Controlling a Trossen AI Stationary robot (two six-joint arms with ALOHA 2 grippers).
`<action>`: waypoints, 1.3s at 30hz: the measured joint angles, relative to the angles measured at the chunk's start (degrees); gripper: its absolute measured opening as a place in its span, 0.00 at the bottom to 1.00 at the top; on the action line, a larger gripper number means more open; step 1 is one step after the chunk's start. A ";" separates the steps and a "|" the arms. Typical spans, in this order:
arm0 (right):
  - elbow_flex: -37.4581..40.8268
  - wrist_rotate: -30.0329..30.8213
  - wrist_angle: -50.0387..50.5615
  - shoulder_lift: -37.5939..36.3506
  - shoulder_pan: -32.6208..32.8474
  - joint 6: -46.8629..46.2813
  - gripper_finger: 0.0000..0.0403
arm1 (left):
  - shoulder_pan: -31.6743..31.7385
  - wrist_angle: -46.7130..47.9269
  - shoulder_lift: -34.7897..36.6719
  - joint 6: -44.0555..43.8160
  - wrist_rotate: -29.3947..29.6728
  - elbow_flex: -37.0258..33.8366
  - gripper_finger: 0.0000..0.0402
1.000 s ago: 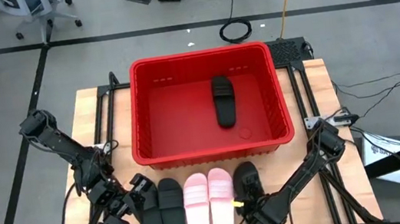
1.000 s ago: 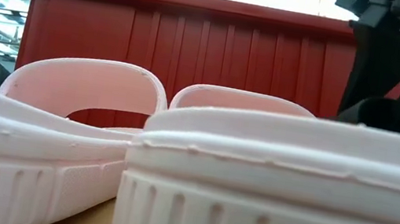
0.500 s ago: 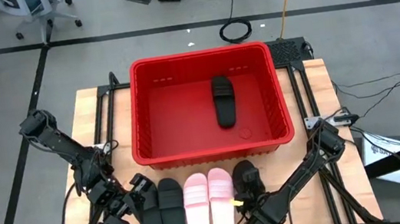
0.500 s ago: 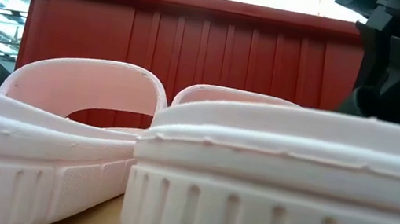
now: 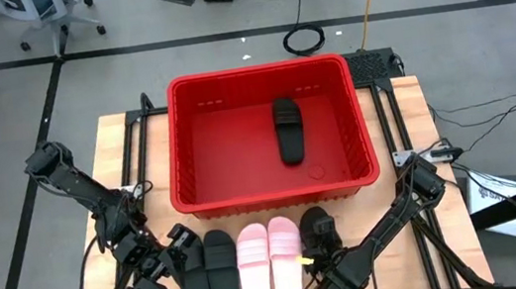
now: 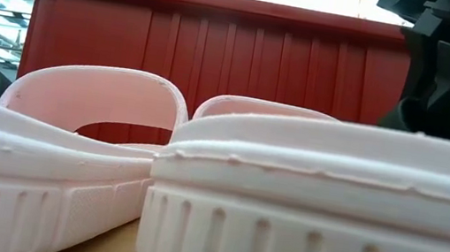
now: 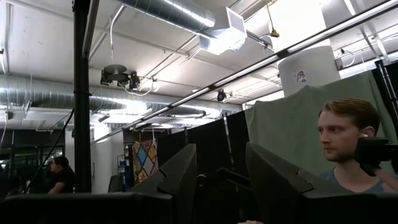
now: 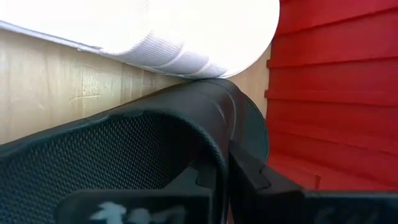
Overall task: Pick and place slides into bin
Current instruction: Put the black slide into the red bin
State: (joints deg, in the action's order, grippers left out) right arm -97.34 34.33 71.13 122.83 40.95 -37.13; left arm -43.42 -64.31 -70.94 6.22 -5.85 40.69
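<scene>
Right end effector (image 5: 319, 246) clamps a black slide's (image 5: 317, 229) strap beside the red bin (image 5: 365, 135) (no legible writing anywhere).

We see a pale wooden table top (image 5: 128, 147) carrying a large rectangular red plastic bin (image 5: 189, 153) at its far half. Along the near edge lie three matte black slides (image 5: 220, 265) and two pale pink slides (image 5: 269, 263) side by side
</scene>
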 joint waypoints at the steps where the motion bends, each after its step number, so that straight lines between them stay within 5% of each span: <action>1: 0.00 0.00 0.34 0.00 0.00 -0.29 0.01 | 0.00 0.00 0.00 0.00 0.02 0.00 0.37; 26: 0.11 -1.64 -7.45 -8.96 3.06 -0.91 0.01 | 0.80 2.65 0.17 3.10 10.10 -0.04 0.37; 39: 0.11 2.50 -17.28 -13.48 2.19 13.72 0.01 | 3.30 13.73 4.68 2.56 12.54 -0.04 0.37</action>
State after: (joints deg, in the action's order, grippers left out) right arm -97.23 36.83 53.85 109.34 43.14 -23.41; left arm -40.12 -50.59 -66.26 8.78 6.69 40.64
